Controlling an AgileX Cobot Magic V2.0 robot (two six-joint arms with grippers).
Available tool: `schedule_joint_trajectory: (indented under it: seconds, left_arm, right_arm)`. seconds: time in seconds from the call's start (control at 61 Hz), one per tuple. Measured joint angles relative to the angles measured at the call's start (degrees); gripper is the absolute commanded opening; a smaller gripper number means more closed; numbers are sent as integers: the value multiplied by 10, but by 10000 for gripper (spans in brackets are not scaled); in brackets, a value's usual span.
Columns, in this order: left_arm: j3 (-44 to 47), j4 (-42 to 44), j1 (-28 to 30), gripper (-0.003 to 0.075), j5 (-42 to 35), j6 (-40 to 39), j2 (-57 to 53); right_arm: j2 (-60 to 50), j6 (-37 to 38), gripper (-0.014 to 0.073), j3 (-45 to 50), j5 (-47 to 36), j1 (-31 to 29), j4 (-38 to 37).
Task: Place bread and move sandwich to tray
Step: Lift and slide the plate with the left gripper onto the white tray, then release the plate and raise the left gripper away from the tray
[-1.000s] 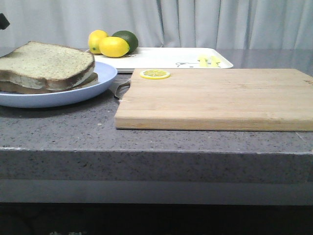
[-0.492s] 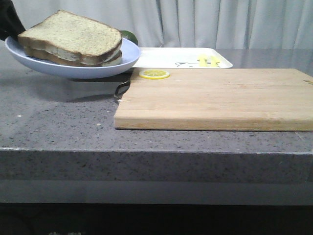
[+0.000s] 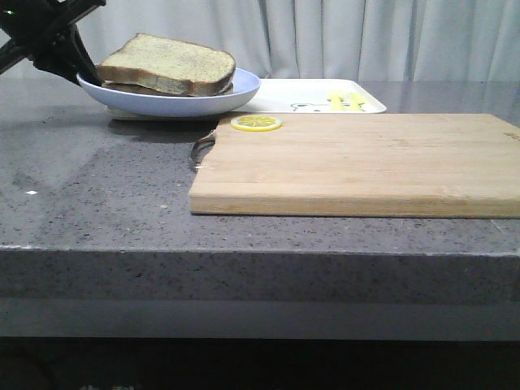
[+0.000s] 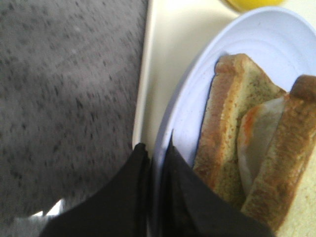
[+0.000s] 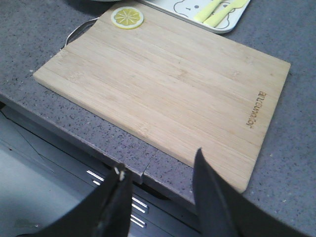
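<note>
My left gripper [image 3: 81, 69] is shut on the rim of a pale blue plate [image 3: 244, 88] and holds it in the air over the left end of the white tray [image 3: 301, 96]. On the plate lies the sandwich [image 4: 256, 148]: brown-crusted toast slices with a white egg [image 4: 259, 136] between them, and the speckled bread [image 3: 171, 58] on top. In the left wrist view my fingers [image 4: 182, 177] pinch the plate rim [image 4: 197, 98], with the tray [image 4: 168, 59] beneath. My right gripper [image 5: 159, 160] is open and empty over the table's front edge, near the wooden board [image 5: 173, 79].
The wooden cutting board [image 3: 357, 162] lies at centre right with a lemon slice [image 3: 257, 123] on its far left corner. A yellow fruit [image 4: 254, 4] sits on the tray beyond the plate. The tray has yellow marks [image 3: 345, 99] at its right end.
My left gripper has lifted the plate with the sandwich off the table and carried it right and back over the tray. The lemons are now hidden behind it.
</note>
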Motion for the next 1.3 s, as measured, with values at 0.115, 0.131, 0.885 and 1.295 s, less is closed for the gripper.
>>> schedule_joint_trajectory:
  seconds: [0.115, 0.131, 0.885, 1.295]
  left_arm:
    - [-56, 7, 0, -15, 15, -36, 39]
    - [-62, 7, 0, -15, 18, -37, 44]
    - [-166, 24, 4, 400, 73, -34, 38]
    - [-32, 161, -34, 400, -2, -18, -190]
  right_arm:
    - [0, 0, 321, 0, 0, 0, 0]
    - [0, 0, 321, 0, 0, 0, 0]
    - [0, 0, 321, 0, 1, 0, 0]
    - [0, 0, 321, 0, 1, 0, 0]
